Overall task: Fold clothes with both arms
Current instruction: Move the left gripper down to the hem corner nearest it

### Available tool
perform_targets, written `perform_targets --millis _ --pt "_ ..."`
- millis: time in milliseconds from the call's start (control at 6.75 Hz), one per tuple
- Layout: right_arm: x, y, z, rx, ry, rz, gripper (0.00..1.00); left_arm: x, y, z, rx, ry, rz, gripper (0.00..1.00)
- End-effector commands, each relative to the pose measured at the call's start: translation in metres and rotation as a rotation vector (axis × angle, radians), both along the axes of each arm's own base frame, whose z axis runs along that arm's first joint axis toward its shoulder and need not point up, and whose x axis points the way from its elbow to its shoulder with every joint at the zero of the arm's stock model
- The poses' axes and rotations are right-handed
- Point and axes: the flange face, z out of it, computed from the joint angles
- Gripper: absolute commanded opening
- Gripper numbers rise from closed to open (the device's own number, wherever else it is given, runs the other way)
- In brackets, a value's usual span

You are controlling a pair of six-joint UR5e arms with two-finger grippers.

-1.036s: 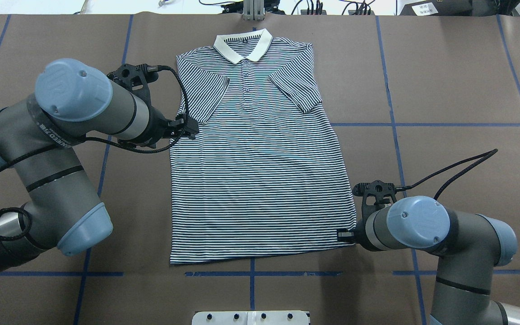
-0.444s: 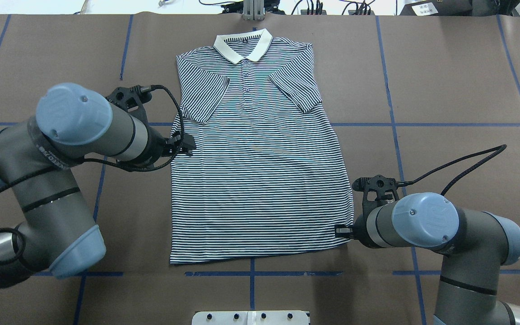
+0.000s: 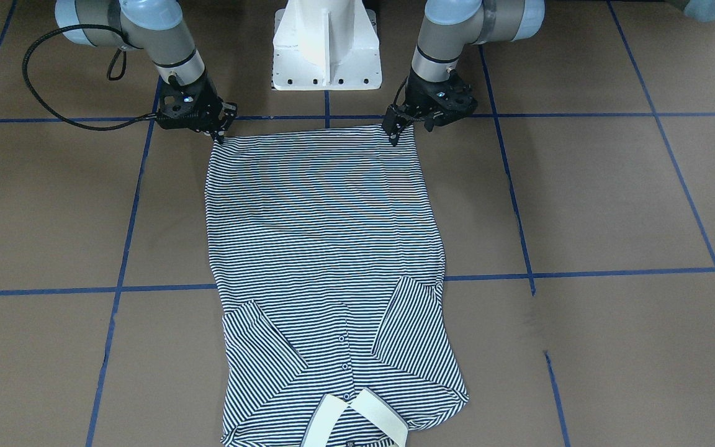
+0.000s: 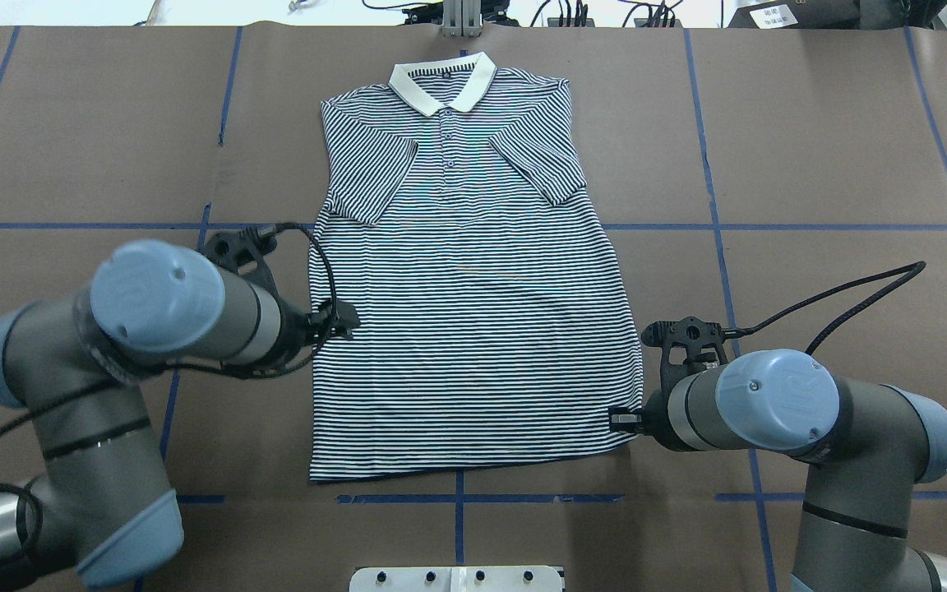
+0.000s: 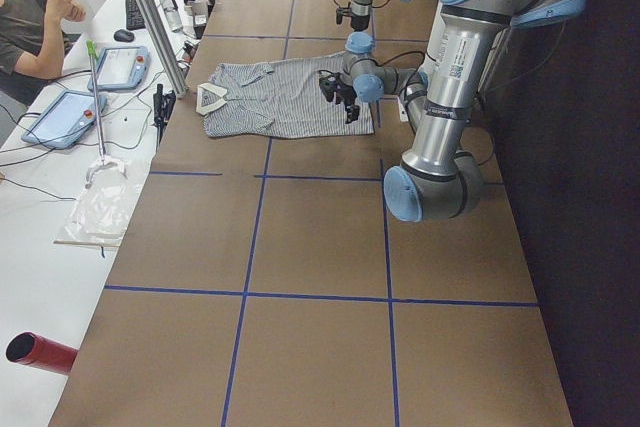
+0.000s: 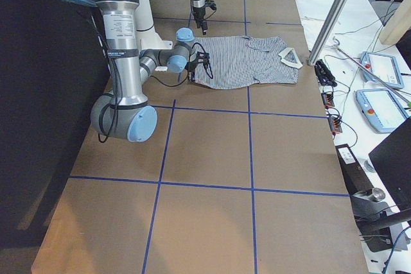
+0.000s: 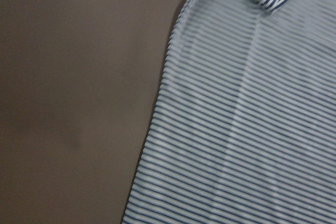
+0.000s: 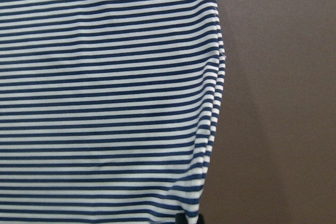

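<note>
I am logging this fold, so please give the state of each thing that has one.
Shirt: flat, face up, sleeves folded inward.
Collar: turned down.
Left gripper: at shirt's side edge, open.
Right gripper: at hem corner, shut on the cloth.

Left wrist view blurred; polo shirt point(image 3: 326, 248) collar cut by front view's bottom edge
</note>
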Motion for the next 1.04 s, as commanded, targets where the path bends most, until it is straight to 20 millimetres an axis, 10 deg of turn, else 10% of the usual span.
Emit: perform_targets --millis 0,888 --pt "0.001 0.000 -0.002 0.001 -0.005 0.002 0.00 0.022 0.039 0.008 -0.045 -0.029 -0.004 0.98" --pt "0.002 0.001 -0.004 0.002 -0.011 0.000 0.00 0.035 0.042 0.032 -0.050 -0.107 -0.007 0.88"
